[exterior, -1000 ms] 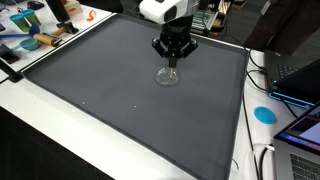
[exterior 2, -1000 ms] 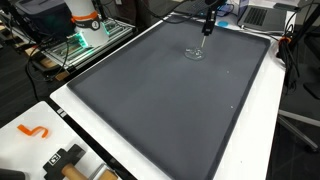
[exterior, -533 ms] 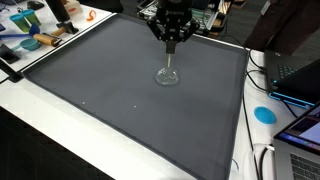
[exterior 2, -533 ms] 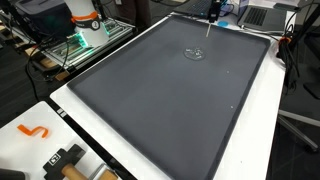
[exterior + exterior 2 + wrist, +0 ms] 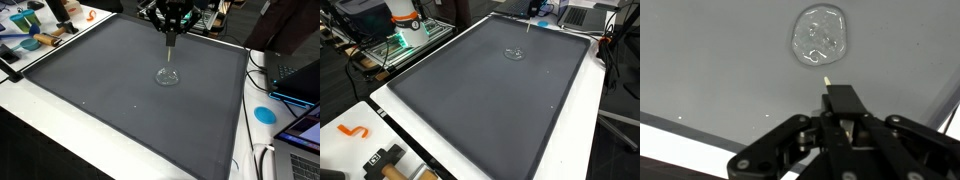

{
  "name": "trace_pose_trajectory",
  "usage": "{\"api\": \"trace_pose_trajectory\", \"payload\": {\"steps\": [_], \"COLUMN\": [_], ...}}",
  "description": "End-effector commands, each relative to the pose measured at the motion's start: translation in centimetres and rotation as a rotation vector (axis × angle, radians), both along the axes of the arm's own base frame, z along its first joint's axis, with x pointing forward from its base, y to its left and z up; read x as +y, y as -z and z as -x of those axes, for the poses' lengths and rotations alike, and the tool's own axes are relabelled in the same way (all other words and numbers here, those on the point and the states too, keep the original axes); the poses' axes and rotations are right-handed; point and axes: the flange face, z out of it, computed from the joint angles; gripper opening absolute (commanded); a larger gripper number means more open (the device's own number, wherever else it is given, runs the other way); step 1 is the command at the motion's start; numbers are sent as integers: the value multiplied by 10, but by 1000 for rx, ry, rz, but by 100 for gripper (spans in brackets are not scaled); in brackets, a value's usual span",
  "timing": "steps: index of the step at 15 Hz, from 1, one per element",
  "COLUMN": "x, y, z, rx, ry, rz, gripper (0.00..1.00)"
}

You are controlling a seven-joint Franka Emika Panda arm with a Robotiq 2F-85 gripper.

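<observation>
We see a white bench (image 5: pixel 60 135) covered by a dark grey mat (image 5: pixel 100 95). Toward the mat's far side lies a clear gel-like blob (image 5: pixel 167 77). Above it, the end effector (image 5: pixel 171 32) is pinching a thin stick (image 5: pixel 170 52), whose lower tip is clear of the blob.

1. A dark grey mat (image 5: pixel 110 95) covers most of the white surface (image 5: pixel 40 140).
2. A blue disc (image 5: pixel 264 114) lies just off the mat's edge, near a laptop (image 5: pixel 300 78).
3. An orange S-shaped piece (image 5: pixel 355 131) lies near one corner of the surface.

Thin stick (image 5: pixel 170 55) in hand (image 5: pixel 171 36) over clear blob (image 5: pixel 167 77)
</observation>
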Motion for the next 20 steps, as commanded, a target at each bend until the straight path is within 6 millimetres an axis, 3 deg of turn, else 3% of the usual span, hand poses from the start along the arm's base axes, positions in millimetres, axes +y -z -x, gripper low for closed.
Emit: {"api": "trace_pose_trajectory", "payload": {"steps": [1,6,12,20], "x": [10,46,92,123], "y": [-7,-10,7,32], "z": [1,0,-2,-8], "rx": [-13,-30,-30,-53], "ry": [13,-5,-42,-37], "rz": [46,135,239,387], "gripper": [3,3,3,3]}}
